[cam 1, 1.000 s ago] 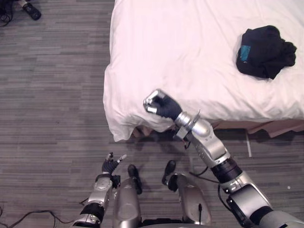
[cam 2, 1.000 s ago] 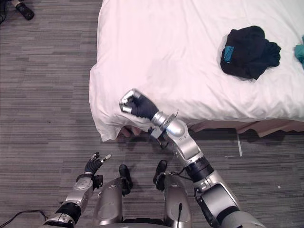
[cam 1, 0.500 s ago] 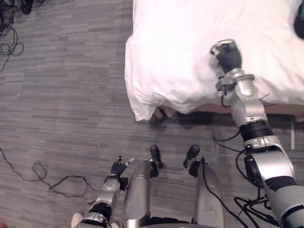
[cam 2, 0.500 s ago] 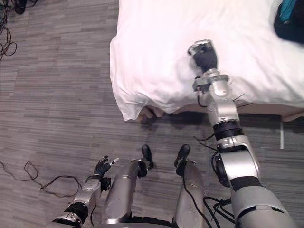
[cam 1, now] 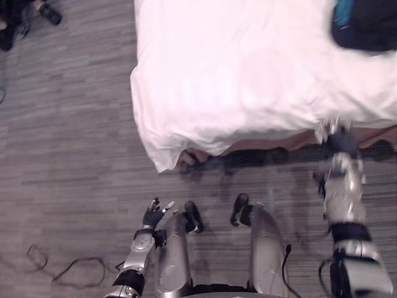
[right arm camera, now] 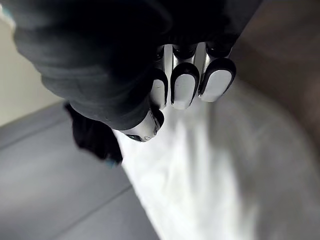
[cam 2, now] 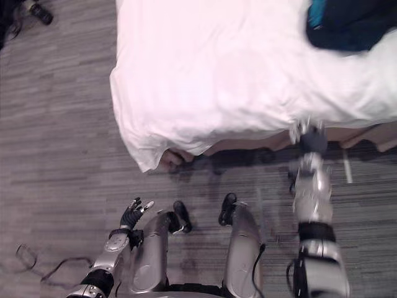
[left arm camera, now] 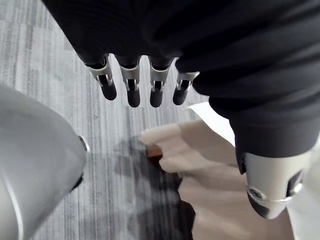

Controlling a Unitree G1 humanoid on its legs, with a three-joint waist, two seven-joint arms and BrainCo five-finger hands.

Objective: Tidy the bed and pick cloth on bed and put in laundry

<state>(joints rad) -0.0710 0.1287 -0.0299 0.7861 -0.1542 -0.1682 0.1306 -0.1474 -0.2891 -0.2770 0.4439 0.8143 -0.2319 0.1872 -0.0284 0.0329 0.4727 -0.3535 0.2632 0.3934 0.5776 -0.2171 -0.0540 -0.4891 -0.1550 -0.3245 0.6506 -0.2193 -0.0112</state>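
Two hands free, dark cloth lying on the bed

One dark cloth [cam 1: 367, 25] lies bunched on the far right part of the bed [cam 1: 236, 68]. It rests on top of the white cover, and a teal patch [cam 1: 342, 13] shows at its left side. Neither hand touches it.

The right hand [cam 1: 335, 135] is up at the near edge of the bed, just where the white cover hangs over the pale bed base [cam 1: 267, 144]. It is well short of the cloth. Seen from its own wrist, its fingers are curled in close to the thumb with nothing between them, so it is clenched on air. Past them the white cover spreads out, with the dark cloth a small shape beyond.

The left hand [cam 1: 154, 214] hangs low over the grey striped floor [cam 1: 62, 155], near the corner of the bed but apart from it. Its fingers are straight and slightly spread, and it holds nothing. Its wrist view shows the floor below the fingertips, with a corner of the pale base and a bit of the white cover beyond.

The white cover hangs down over the bed's near left corner in loose folds, and part of the base shows beneath it. A small dark object [cam 1: 49, 13] lies on the floor off the far left side of the bed. I cannot tell what it is.
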